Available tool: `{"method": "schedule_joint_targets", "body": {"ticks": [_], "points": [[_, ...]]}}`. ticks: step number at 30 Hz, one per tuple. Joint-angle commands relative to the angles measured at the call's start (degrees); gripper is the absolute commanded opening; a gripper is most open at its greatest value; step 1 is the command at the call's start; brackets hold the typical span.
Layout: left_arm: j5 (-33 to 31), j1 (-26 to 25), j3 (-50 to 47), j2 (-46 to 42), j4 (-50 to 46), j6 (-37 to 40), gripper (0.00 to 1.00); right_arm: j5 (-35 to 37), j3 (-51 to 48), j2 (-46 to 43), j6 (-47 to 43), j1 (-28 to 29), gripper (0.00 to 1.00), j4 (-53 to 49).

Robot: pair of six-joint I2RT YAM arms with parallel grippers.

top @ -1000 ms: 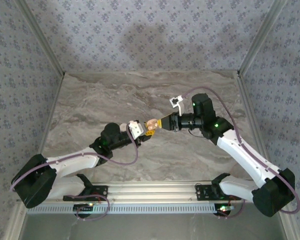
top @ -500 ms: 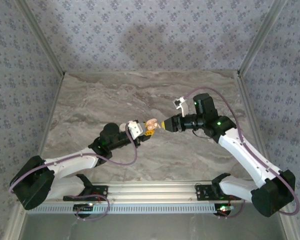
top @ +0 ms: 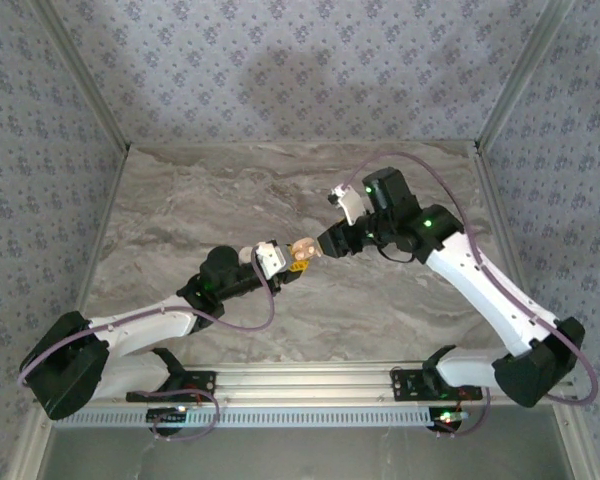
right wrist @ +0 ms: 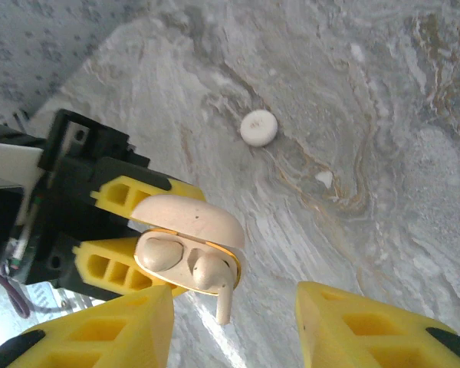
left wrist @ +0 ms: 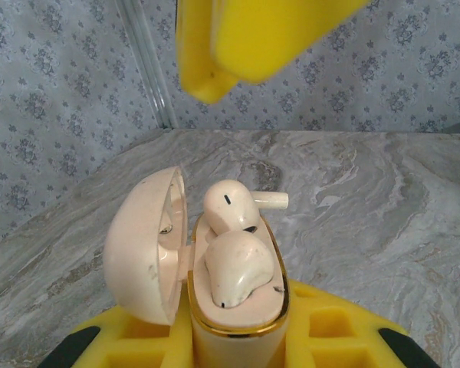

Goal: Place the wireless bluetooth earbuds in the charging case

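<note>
Over the middle of the table (top: 180,200), the case (top: 303,247) is sitting between the fingers of the left gripper (top: 295,260), which are pressing on it from both sides, while the right gripper (top: 320,249) is hanging just to its right, apart from it. Seen from the left wrist, the lid (left wrist: 146,245) is standing open at the case's left, and the two earbuds (left wrist: 238,268) are lying in the case one behind the other, the far one's stem (left wrist: 272,201) poking out over the right rim. Seen from the right wrist, a disc (right wrist: 258,127) is lying on the table beyond the case, well apart from it.
</note>
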Motion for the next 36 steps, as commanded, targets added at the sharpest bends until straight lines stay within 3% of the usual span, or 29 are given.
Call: {"method": "schedule_joint_targets", "body": {"ticks": [1,10,36], "points": [[1.1,-0.3,0.3,-0.9,0.2,0.8,0.11,2.7,3.2,2.4,-2.5,1.1,0.48,-6.3],[1.0,-0.3,0.3,-1.3,-0.2,1.1,0.11,-1.7,5.2,4.9,-1.7,1.5,0.48,-5.5],[0.9,-0.3,0.3,-1.4,-0.3,1.2,0.11,-1.5,6.7,9.7,-1.5,2.8,0.43,-6.4]]}}
